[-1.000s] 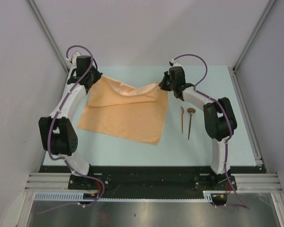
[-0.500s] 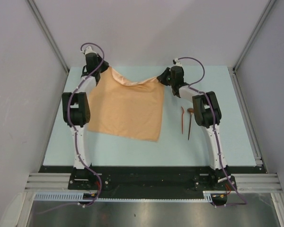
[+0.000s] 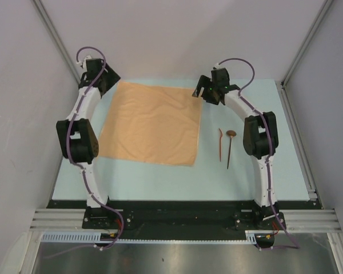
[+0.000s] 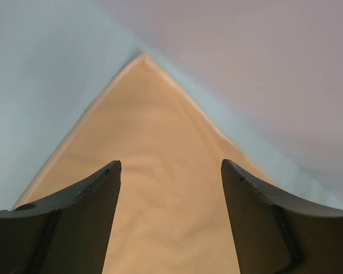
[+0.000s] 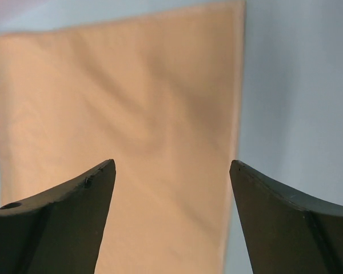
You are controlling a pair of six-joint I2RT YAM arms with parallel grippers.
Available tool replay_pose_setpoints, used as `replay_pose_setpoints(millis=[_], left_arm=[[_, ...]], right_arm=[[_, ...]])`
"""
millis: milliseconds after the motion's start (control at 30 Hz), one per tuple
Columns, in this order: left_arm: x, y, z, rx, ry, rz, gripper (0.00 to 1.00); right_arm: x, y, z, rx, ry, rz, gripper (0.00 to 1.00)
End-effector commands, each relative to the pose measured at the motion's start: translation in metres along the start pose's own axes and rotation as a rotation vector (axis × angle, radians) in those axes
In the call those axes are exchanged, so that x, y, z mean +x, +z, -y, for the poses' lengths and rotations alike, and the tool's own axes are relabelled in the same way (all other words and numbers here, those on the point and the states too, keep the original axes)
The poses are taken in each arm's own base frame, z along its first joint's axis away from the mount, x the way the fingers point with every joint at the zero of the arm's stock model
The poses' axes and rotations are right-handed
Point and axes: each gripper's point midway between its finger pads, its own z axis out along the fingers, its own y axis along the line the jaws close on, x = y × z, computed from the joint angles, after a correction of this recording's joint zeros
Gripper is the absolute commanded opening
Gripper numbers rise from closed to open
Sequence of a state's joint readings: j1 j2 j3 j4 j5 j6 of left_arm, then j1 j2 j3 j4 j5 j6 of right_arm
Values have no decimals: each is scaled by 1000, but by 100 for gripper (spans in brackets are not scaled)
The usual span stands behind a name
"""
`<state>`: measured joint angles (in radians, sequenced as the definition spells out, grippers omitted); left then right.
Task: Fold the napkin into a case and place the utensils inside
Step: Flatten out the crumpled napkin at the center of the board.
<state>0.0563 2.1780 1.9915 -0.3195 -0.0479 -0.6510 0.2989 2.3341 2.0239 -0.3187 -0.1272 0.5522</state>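
While the soft peach-orange square cloth napkin (image 3: 151, 123) lies flat, unfolded on the pale-blue table (image 3: 160, 178), my L gripper (image 3: 106, 80) & R gripper (image 3: 204, 91) hover at its far corners, jaws apart; two thin reddish-brown wooden utensils (image 3: 231, 135) lie near its R edge.

1. I can read no text, label, brand, number or sign in any of my views.
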Motion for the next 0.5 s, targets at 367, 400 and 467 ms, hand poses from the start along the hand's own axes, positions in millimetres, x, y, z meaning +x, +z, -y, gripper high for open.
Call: replay_pose_setpoints(millis=[367, 400, 467], left_arm=[[215, -196, -44, -27, 136, -494, 67], [214, -202, -46, -28, 156, -500, 67], [209, -223, -49, -22, 201, -489, 69]], right_arm=[[161, -121, -34, 125, -327, -187, 88], [180, -126, -17, 145, -310, -231, 89], [183, -140, -17, 98, -211, -226, 88]])
